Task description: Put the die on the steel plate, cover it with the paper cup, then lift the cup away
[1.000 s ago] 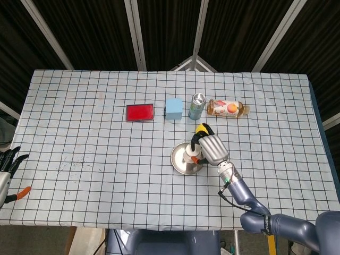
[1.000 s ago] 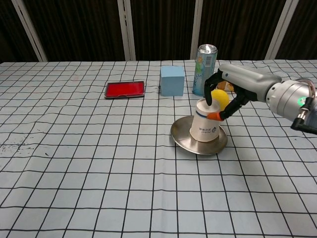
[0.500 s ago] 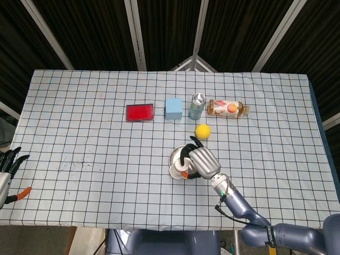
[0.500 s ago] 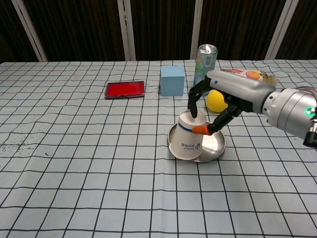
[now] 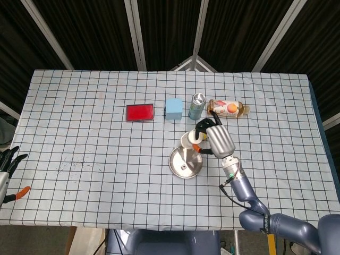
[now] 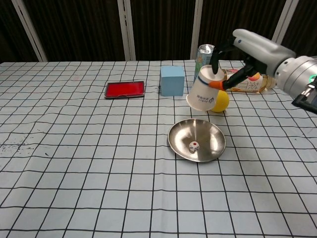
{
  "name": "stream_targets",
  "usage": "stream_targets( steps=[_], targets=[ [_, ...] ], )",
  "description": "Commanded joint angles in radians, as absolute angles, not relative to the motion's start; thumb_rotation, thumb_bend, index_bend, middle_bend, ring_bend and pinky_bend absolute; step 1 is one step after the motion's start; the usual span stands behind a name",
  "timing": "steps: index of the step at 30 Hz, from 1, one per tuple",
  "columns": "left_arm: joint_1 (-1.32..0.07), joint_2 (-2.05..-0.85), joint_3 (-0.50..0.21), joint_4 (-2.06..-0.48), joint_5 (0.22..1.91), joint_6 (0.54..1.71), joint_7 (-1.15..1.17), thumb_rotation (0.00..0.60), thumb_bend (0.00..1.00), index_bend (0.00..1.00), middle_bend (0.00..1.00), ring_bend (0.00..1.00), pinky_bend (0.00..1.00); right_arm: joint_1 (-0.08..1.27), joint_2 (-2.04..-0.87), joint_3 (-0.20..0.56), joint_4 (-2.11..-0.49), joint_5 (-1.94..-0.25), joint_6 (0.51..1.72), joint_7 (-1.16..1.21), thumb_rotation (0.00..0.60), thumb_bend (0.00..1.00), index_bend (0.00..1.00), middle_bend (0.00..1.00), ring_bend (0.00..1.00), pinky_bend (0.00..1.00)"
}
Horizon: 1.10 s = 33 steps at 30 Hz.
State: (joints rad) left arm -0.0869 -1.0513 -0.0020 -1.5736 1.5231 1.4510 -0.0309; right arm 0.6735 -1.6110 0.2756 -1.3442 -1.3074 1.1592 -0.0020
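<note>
My right hand point(image 6: 233, 54) grips the paper cup point(image 6: 204, 93), tilted, at upper right above the plate point(image 6: 196, 140); I should carry it clear without bumping the die point(image 6: 193, 146).

The die point(image 6: 194, 146) lies in the plate point(image 6: 210, 151). Behind the plate: a ball point(image 6: 222, 102), can point(image 6: 202, 51) and bottle point(image 6: 250, 84). A box point(image 6: 172, 80) stands left of the can; a case point(image 6: 125, 89) lies further left.

white paper cup point(image 6: 203, 93), yellow ball point(image 6: 221, 101) (plain), red case point(image 6: 125, 89)
</note>
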Motion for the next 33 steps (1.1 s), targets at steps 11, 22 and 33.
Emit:
stream_targets(
  steps=[11, 22, 33],
  targets=[
    [-0.084, -1.060, -0.001, -1.588, 1.523, 1.455, -0.004, 0.600, 0.29, 0.15, 0.00, 0.00, 0.02, 0.529, -1.409, 0.220, -1.331, -1.261, 1.139, 0.105, 0.600, 0.42, 0.62, 0.52, 0.28, 0.00],
    [-0.089, -1.060, -0.005, -1.585, 1.514, 1.446, -0.004, 0.600, 0.29, 0.15, 0.00, 0.00, 0.02, 0.548, -1.473, 0.201, -1.230, -1.253, 1.065, 0.124, 0.600, 0.42, 0.62, 0.52, 0.28, 0.00],
    [-0.090, -1.060, -0.008, -1.584, 1.505, 1.442, -0.002, 0.600, 0.29, 0.15, 0.00, 0.00, 0.02, 0.573, -1.557, 0.213, -1.050, -1.233, 1.015, 0.150, 0.600, 0.39, 0.61, 0.52, 0.25, 0.00]
  ],
)
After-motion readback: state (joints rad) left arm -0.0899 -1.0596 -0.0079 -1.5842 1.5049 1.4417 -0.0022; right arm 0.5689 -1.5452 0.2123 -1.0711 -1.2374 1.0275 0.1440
